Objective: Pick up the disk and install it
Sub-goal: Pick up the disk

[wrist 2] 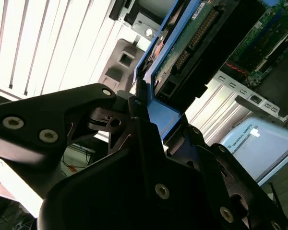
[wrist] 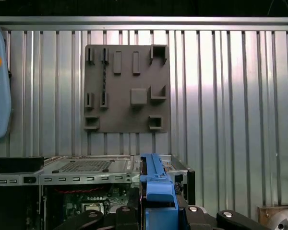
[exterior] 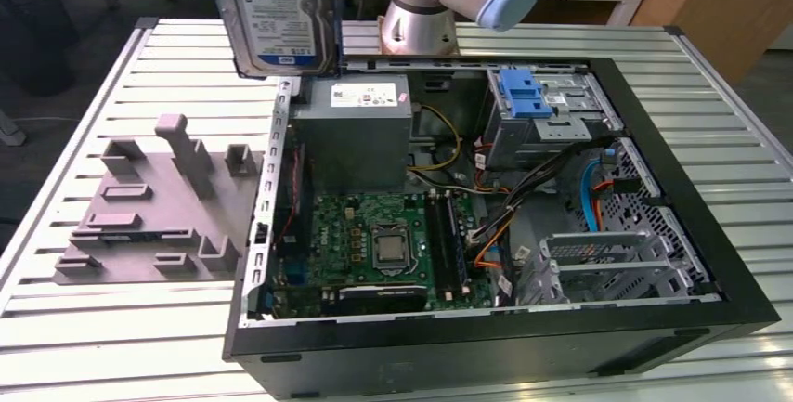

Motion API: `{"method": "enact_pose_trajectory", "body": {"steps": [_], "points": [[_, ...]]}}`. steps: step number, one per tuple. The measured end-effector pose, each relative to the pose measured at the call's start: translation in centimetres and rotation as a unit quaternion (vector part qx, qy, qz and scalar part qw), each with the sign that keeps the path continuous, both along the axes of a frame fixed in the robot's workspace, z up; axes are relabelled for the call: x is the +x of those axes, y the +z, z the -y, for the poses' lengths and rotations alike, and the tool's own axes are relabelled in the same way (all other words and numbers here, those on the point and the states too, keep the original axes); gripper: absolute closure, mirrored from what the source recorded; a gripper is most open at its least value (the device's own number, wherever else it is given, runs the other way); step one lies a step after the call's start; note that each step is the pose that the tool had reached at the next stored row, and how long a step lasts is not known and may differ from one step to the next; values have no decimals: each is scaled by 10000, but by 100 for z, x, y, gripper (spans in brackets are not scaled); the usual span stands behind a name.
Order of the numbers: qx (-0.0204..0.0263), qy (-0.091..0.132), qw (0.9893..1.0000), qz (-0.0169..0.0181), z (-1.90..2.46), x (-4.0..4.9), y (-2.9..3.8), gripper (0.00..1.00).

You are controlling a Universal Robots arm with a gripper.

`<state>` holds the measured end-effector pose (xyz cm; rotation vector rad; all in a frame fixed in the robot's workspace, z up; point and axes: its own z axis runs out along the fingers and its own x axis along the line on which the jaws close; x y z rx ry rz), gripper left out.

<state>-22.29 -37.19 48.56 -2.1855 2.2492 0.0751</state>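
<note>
Gripper (wrist 2: 153,112) clamped on disk (exterior: 275,17) by its blue frame. Disk hangs upright, high over far corner of case (exterior: 496,351), exterior view's left. Risk: narrow edge hold; disk may pivot or slip, striking case wall.

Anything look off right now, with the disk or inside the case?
Nothing stands out. The disk hangs upright, clamped by its blue frame in the gripper, near the open computer case's edge.

The end effector (wrist: 158,214) grips the disk (wrist: 156,184) (blue frame edge-on) by the open computer case (wrist: 86,166).
</note>
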Motion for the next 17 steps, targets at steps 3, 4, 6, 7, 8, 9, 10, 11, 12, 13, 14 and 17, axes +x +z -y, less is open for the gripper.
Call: {"method": "enact_pose_trajectory", "body": {"steps": [3,4,6,7,8,9,10,11,12,13,14,17], "points": [[0,0,10000,-3,25,90,0,64],[0,0,10000,-4,37,108,0,64],[1,0,10000,-4,104,160,-1,64],[1,0,10000,-4,120,169,0,64],[0,0,10000,-4,137,178,0,64],[1,0,10000,-4,154,190,0,64],[1,0,10000,-4,167,206,-1,64],[1,0,10000,-4,177,227,-1,64],[0,0,10000,-5,184,247,-1,64],[0,0,10000,-6,189,267,0,64],[1,0,10000,-6,192,286,0,64],[0,0,10000,-7,194,317,0,64]]}}
